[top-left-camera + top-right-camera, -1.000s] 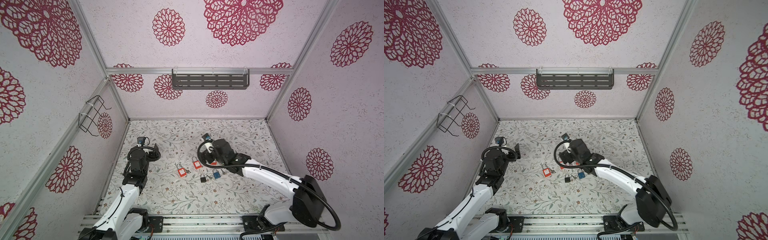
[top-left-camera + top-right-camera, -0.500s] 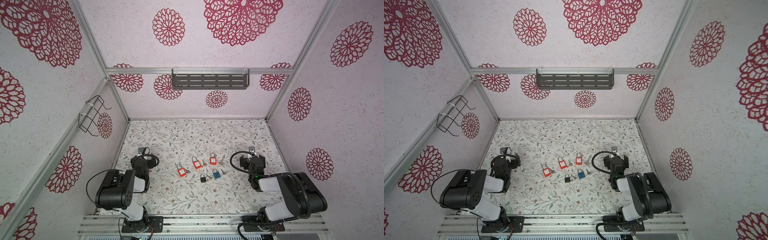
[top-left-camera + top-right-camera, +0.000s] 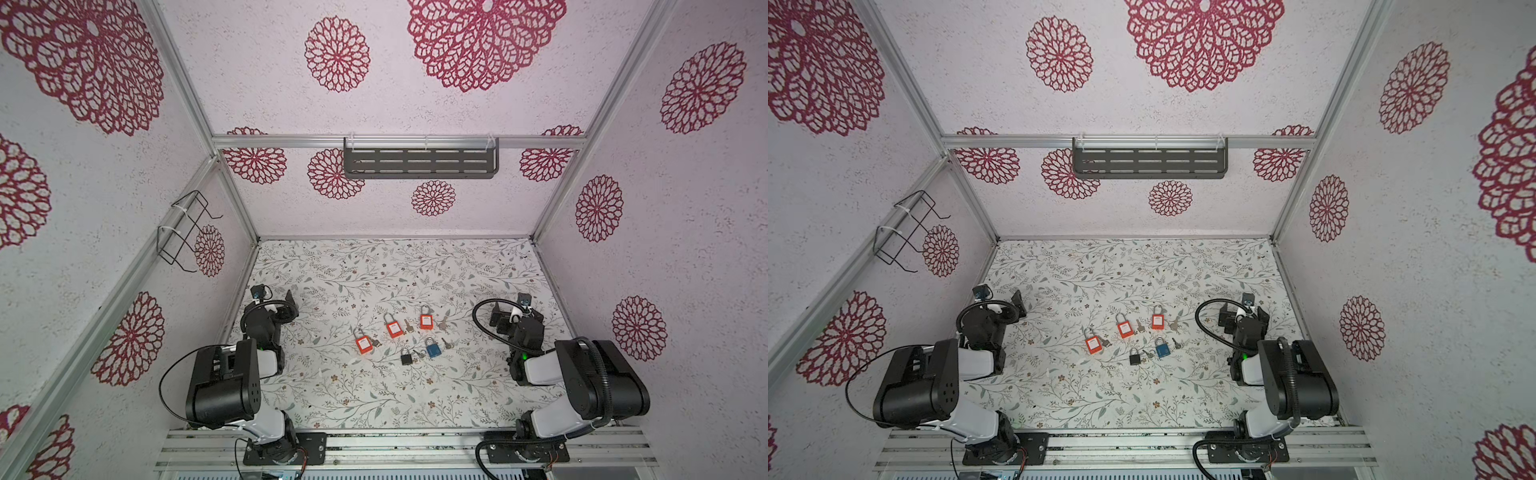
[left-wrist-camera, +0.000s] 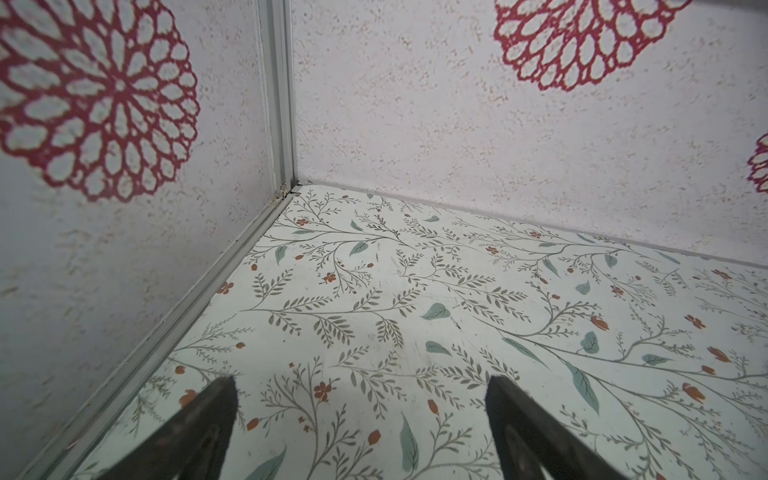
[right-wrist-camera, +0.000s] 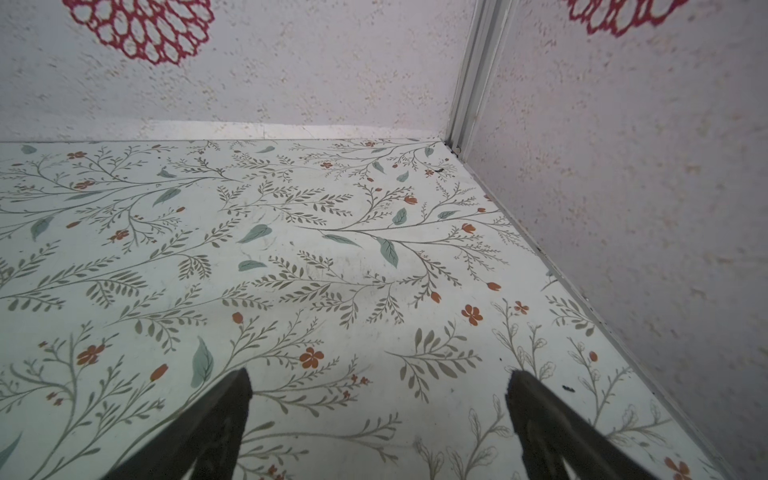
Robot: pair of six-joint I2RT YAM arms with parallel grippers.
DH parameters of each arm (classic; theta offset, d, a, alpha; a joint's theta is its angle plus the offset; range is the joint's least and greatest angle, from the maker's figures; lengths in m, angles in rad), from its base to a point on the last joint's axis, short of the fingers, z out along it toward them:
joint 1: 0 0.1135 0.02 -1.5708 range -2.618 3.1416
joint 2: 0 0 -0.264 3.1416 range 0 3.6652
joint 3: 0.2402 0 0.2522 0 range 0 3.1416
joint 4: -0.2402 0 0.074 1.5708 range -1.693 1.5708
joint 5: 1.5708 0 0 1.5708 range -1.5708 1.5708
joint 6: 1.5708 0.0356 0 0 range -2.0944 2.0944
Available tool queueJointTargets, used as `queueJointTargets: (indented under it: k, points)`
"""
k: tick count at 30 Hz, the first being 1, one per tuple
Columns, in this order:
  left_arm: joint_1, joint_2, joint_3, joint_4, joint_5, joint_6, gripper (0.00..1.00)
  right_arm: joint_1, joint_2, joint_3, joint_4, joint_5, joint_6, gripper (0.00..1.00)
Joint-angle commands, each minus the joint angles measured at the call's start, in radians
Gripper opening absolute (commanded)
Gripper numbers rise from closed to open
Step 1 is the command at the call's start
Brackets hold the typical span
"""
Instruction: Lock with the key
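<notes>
Near the middle of the floral-papered bench [image 3: 353,399] lie five padlocks in a loose cluster. Three orange plastic-bodied padlocks with silver shackles [image 3: 392,329] form a slanting row, and toward the front edge sit a small black padlock [image 3: 406,358] and a blue padlock [image 3: 432,351]. Small metal keys [image 3: 443,324] lie on the bench, one just beside each lock. The key by the orange lock closest to the left edge touches that lock's body, but whether it sits in the keyhole is too small to tell. Whether any shackle is pushed home is also too small to tell. Both arms are folded back toward the front corners, well apart from the cluster. The left gripper [image 4: 363,380] has its jaws wide and empty, pointing at the far left corner. The right gripper [image 5: 380,373] is likewise spread wide with nothing between its fingers, facing the far right corner. Neither wrist view shows a lock or a key. Judging from this, no key is in hand and no lock is being worked. Either the locking is not yet begun or the arms are parked between locks. What remains is at least to pick up a key, seat it in its matching lock and turn it.
</notes>
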Motion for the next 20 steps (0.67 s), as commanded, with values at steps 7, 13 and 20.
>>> queueJointTargets:
  k: [7, 13, 20]
  points:
    - [0.001, 0.002, 0.026, -0.022, 0.125, 0.003, 0.97, 0.002, -0.008, 0.024, 0.023, 0.019, 0.03, 0.99]
    - [-0.052, -0.005, 0.02, -0.03, 0.108, 0.068, 0.97, 0.003, -0.003, 0.032, 0.013, 0.018, 0.027, 0.99]
    - [-0.073, -0.007, 0.05, -0.093, 0.002, 0.059, 0.97, 0.003, -0.008, 0.023, 0.024, 0.018, 0.029, 0.99]
